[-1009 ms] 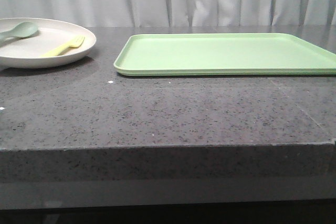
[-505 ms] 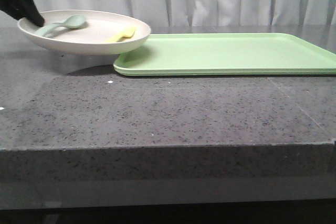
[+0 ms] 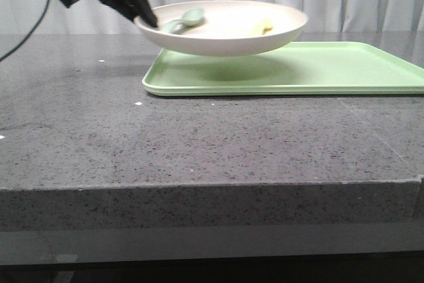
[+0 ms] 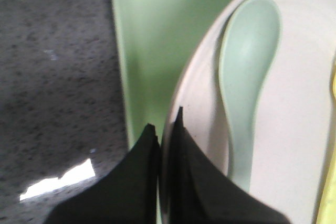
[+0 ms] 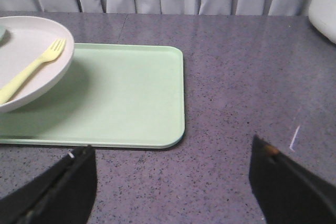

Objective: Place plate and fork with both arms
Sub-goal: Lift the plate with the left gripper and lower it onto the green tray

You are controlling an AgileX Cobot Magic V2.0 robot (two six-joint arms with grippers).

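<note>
My left gripper (image 3: 147, 19) is shut on the left rim of the cream-white plate (image 3: 228, 39) and holds it in the air above the left part of the light-green tray (image 3: 318, 67). In the left wrist view the two black fingers (image 4: 139, 182) pinch the plate rim (image 4: 191, 87) between them. The pale-yellow fork (image 5: 31, 69) lies inside the plate, as does a pale grey-green spoon (image 4: 247, 72). In the front view only a bit of the fork (image 3: 264, 28) shows over the rim. My right gripper (image 5: 170, 153) is open and empty above the bare counter, beside the tray's corner (image 5: 173, 129).
The tray lies flat on the dark speckled counter (image 3: 199, 144). White curtains hang behind. A black cable (image 3: 33, 18) hangs at the far left. A white object (image 5: 325, 9) stands at the edge of the right wrist view.
My left gripper has taken the plate by its rim, lifted it off the counter and carried it to the right, from the far left to above the tray's left part, with fork and spoon still inside.
</note>
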